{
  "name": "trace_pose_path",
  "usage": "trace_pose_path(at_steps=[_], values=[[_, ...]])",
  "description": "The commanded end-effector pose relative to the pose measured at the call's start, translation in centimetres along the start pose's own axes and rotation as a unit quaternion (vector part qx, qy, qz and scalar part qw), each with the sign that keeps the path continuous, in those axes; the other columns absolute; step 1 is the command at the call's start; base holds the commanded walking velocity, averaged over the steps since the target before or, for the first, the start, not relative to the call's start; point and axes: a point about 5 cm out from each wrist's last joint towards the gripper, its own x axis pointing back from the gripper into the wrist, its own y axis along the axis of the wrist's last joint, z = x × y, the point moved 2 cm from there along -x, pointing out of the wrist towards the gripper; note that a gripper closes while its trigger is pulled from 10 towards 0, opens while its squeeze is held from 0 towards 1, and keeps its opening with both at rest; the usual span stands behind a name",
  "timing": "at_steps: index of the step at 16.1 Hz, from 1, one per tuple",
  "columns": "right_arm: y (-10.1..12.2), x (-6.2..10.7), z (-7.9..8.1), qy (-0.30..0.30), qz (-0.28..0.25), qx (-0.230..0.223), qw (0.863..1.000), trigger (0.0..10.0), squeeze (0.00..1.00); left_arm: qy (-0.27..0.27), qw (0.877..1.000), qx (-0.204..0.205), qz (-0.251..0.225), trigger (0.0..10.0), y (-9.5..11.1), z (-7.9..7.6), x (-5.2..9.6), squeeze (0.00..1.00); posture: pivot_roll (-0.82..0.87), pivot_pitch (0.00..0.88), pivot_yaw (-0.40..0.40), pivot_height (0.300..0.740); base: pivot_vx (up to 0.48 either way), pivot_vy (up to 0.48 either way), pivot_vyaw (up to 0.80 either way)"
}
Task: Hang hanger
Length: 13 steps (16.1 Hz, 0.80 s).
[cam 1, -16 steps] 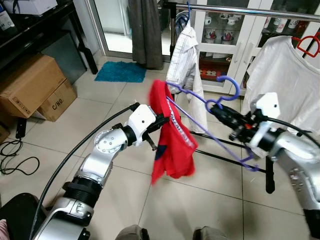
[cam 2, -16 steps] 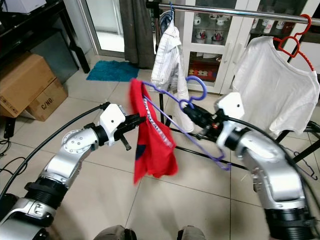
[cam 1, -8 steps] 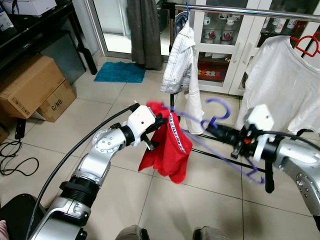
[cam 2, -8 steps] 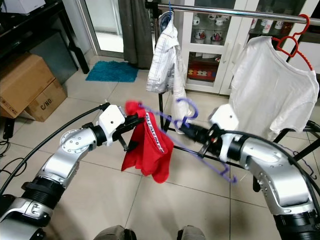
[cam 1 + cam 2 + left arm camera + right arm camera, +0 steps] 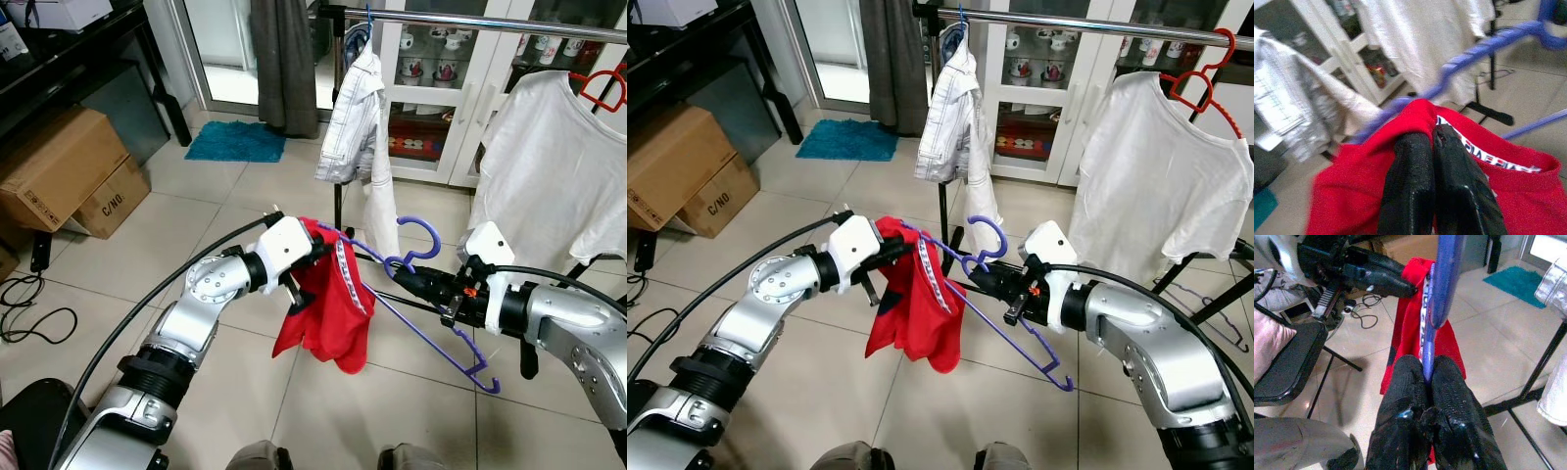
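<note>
One purple hanger (image 5: 431, 315) — one red shirt (image 5: 328, 315) — two pincers gripping.

Pale floor tiles (image 5: 245, 196) are catching daylight from the glass door (image 5: 220, 44), where a dark curtain (image 5: 284, 59) is hanging. A teal mat (image 5: 235, 140) is lying before it. Cardboard boxes (image 5: 64, 171) are sitting under a black shelf (image 5: 69, 49). Behind the metal rail (image 5: 470, 20), a white cabinet (image 5: 431, 88) is displaying mugs.

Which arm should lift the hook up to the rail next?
Right. Its end effector is shut on the purple hanger just below the hook, under the rail. The left end effector only pinches the red shirt.
</note>
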Motion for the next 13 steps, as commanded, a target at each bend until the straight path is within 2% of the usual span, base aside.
trace_pose_path(at_steps=[1,4,6,7,10,13], values=[[0.8,-0.6,0.4,0.006,-0.011,0.006,1.000,0.0,0.00,-0.017,1.000,-0.009,-0.006,0.0,0.5,-0.5,-0.2,0.00,-0.16,0.000,0.075,0.740,0.000,0.000,0.00],[1.9,-1.4,0.3,-0.005,-0.058,-0.014,0.998,0.0,0.00,-0.046,0.999,-0.005,-0.011,0.0,0.7,-1.3,-0.4,0.00,-0.15,0.000,0.071,0.740,0.000,0.000,0.00],[3.2,-1.7,-0.2,-0.021,-0.120,-0.056,0.991,0.0,0.00,-0.059,0.998,-0.004,-0.009,0.0,0.6,-1.7,-0.4,0.00,-0.15,0.000,0.074,0.740,0.000,0.000,0.00],[3.4,-1.6,-0.2,-0.023,-0.127,-0.060,0.990,0.0,0.00,-0.060,0.998,-0.004,-0.009,0.0,0.6,-1.7,-0.4,0.00,-0.15,0.000,0.074,0.740,0.000,0.000,0.00],[4.6,-0.9,-0.9,-0.040,-0.189,-0.093,0.977,0.0,0.00,-0.040,0.999,-0.005,-0.003,0.0,0.4,-1.0,-0.1,0.00,-0.15,0.000,0.082,0.740,0.000,0.000,0.00],[5.0,-0.5,-0.9,-0.040,-0.215,-0.105,0.970,0.0,0.00,-0.029,1.000,-0.003,-0.006,0.0,0.6,-0.5,0.1,0.00,-0.15,0.000,0.085,0.740,0.000,0.000,0.00]])
